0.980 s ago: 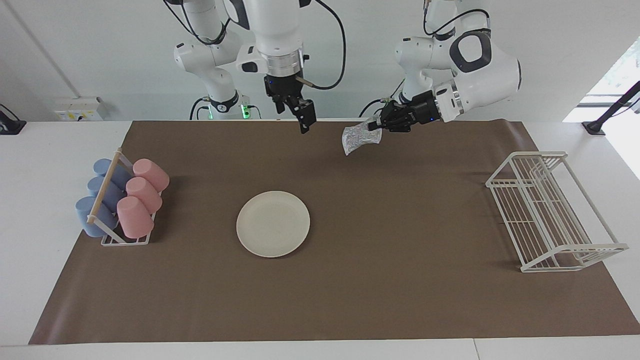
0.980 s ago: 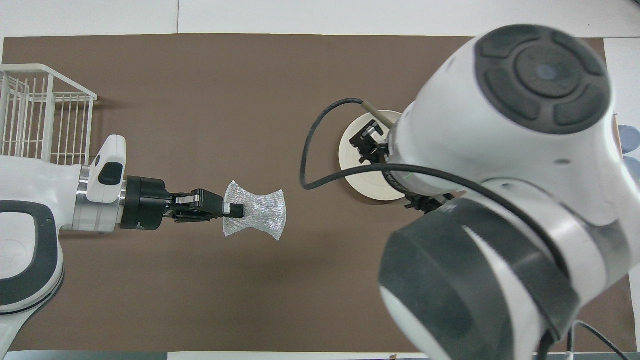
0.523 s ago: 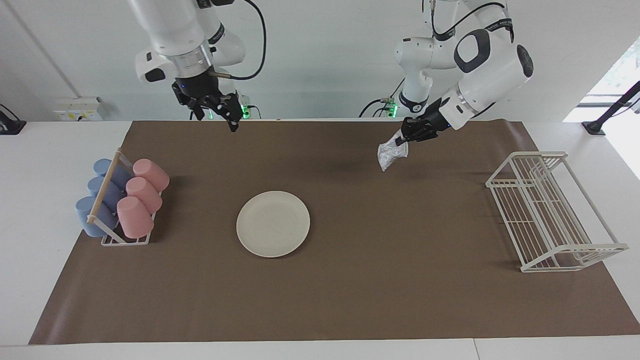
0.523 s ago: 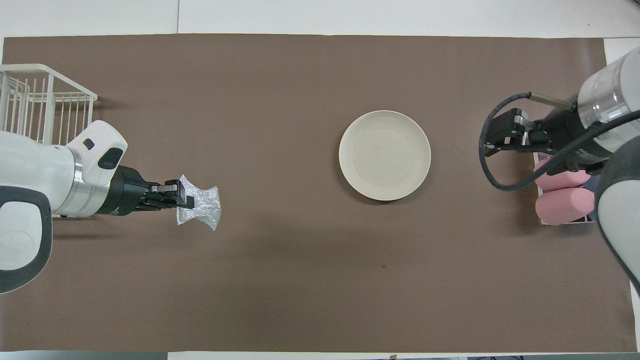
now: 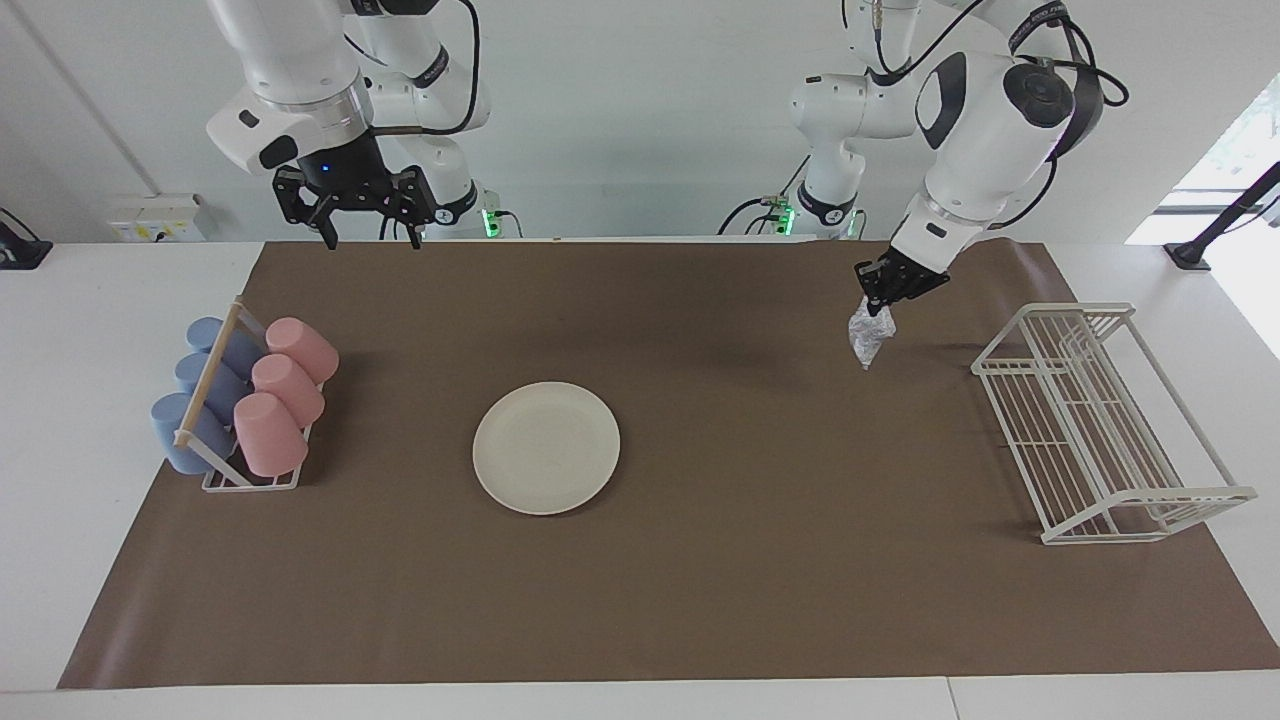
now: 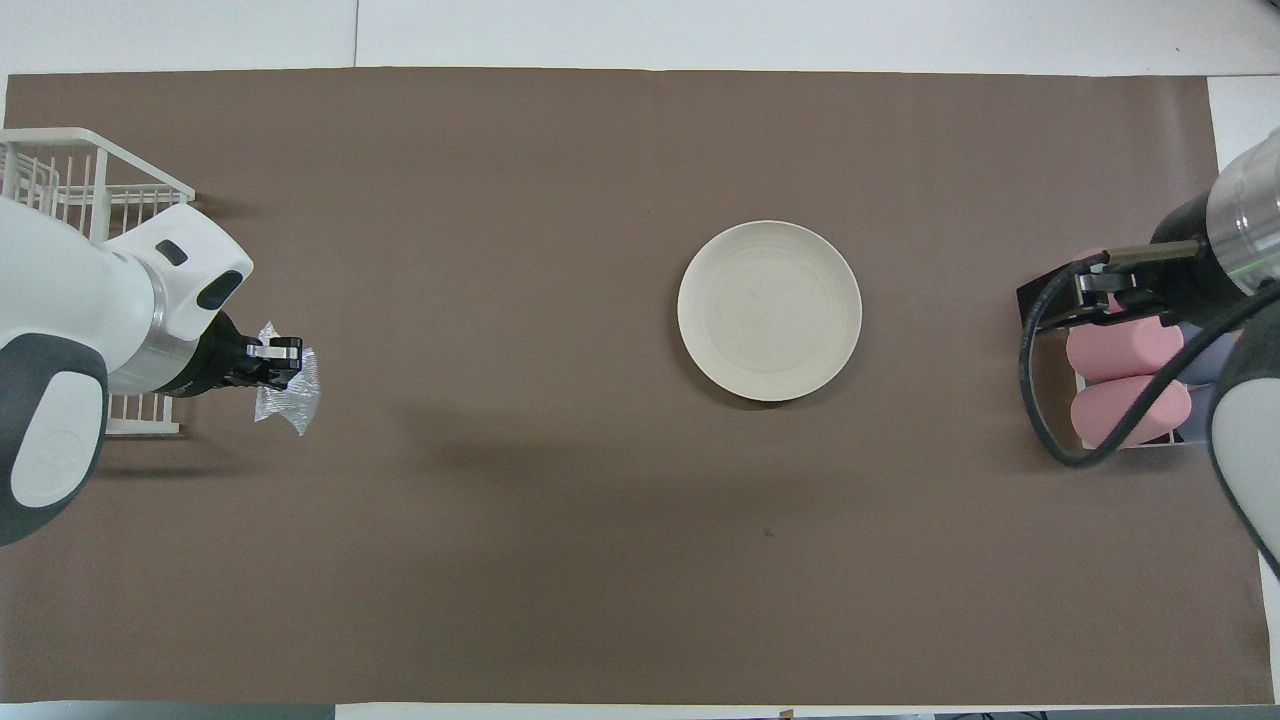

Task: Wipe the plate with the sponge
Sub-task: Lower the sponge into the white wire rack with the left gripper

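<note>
the sponge (image 5: 868, 340) is pinched in the closed left gripper (image 5: 882, 304) and hangs just below it, beside the wire rack (image 5: 1095, 420). the plate (image 5: 546, 447) lies well apart from the rack. the right gripper (image 5: 366, 236) is held wide open, empty.

Cream-white plate (image 5: 546, 447), glittery silver sponge (image 5: 868, 338), pink cups (image 5: 283, 392), blue cups (image 5: 200, 385), brown mat (image 5: 760, 560).

I see brown mat (image 5: 760, 560) covering white table (image 5: 100, 330). White wire rack (image 5: 1100, 430) at frame right in facing view. Cup rack (image 5: 235, 440) at frame left: pink cups (image 5: 285, 395), blue cups (image 5: 195, 400), lying tilted.
</note>
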Controlling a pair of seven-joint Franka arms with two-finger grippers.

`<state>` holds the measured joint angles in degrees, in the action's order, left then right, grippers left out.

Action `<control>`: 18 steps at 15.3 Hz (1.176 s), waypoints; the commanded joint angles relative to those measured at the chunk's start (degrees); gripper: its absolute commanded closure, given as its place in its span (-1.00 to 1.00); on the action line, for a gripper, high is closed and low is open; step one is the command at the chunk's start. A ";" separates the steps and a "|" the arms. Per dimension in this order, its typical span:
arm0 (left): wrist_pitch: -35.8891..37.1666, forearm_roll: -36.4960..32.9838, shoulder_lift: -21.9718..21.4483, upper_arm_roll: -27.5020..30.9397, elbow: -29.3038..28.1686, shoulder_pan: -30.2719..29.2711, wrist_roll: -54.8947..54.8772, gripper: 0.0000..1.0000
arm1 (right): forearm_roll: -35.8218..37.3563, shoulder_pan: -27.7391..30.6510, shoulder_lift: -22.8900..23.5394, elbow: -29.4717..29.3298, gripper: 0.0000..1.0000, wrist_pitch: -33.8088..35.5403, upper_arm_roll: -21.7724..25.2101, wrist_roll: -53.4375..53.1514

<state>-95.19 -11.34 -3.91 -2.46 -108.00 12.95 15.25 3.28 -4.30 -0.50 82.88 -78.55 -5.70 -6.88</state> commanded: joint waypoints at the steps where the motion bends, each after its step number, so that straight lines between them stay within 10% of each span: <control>1: 8.68 -10.86 6.09 0.08 7.79 4.79 5.65 1.00 | 0.85 3.40 -3.37 5.18 -1.00 -1.78 -0.45 3.27; 10: 20.30 -49.89 16.72 0.17 6.31 8.32 8.48 1.00 | -0.73 5.26 -0.91 5.63 -1.00 -5.04 5.17 8.90; 18: 14.25 -57.57 24.83 0.26 5.88 3.05 12.61 1.00 | -0.20 6.05 -1.08 6.42 -1.00 -5.74 6.49 11.27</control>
<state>-78.37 -68.02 21.47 -1.88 -102.09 17.75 27.73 3.37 0.43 -1.35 88.61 -83.40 1.21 1.94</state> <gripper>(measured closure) 0.956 0.000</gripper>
